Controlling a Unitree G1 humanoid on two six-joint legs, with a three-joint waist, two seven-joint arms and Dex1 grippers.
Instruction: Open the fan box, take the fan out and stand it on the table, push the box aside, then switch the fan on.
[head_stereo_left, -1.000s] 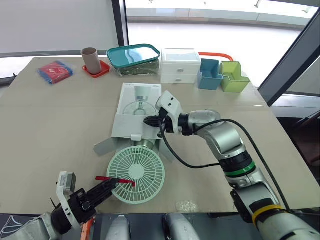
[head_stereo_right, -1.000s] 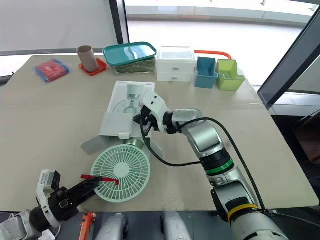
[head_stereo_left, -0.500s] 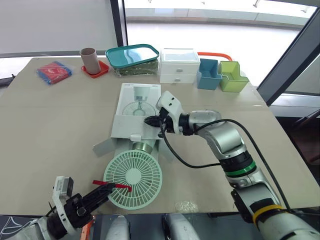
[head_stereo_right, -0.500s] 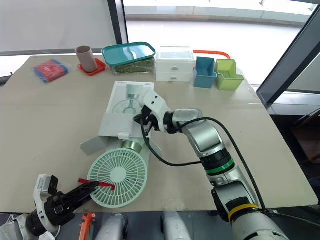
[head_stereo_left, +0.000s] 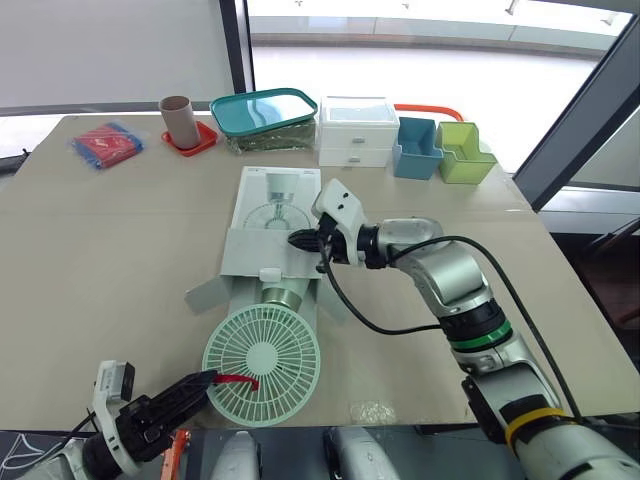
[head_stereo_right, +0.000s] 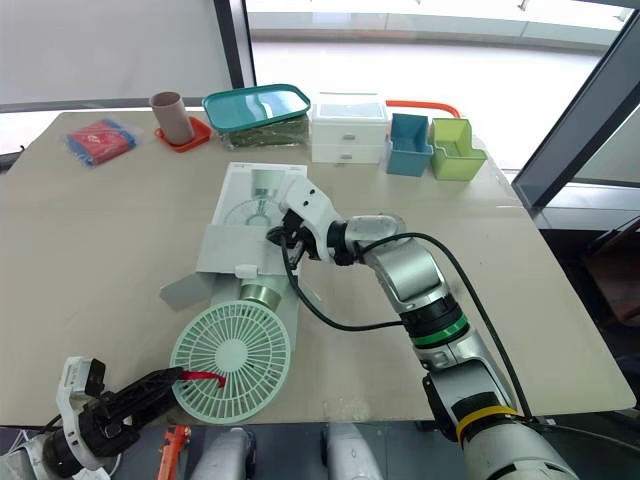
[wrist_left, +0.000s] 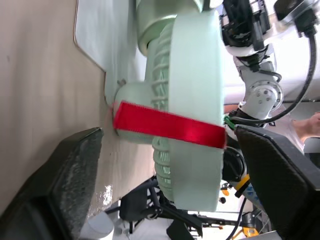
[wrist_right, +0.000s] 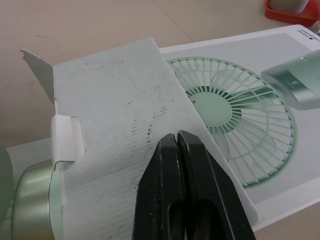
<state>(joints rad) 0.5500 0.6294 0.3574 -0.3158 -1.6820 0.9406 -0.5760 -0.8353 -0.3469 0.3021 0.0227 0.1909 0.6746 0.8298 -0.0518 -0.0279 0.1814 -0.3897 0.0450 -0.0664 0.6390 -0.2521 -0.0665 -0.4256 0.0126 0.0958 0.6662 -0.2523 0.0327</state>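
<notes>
Left of the fan box (head_stereo_left: 272, 225) the table (head_stereo_left: 110, 240) is lying wide and bare, with plenty of room for an arm coming in. Right of the box, the right gripper (head_stereo_left: 300, 240), fingers pressed together, is sitting on the box's flap. The right arm (head_stereo_left: 450, 285) and a black cable (head_stereo_left: 345, 305) are sweeping across that side, with bare table opening up beyond them. In front of the box's open end the fan (head_stereo_left: 262, 365) is filling the gap down to the table's edge, and the left gripper (head_stereo_left: 190, 393) is spreading its fingers either side of it. Behind the box, a cup (head_stereo_left: 180, 118), a teal-lidded tub (head_stereo_left: 265, 112), white drawers (head_stereo_left: 358, 130), a blue bin (head_stereo_left: 418, 148) and a green bin (head_stereo_left: 466, 152) are lining the far edge, leaving a bare strip between. A red packet (head_stereo_left: 108, 143) is sitting well behind and left of the box.
</notes>
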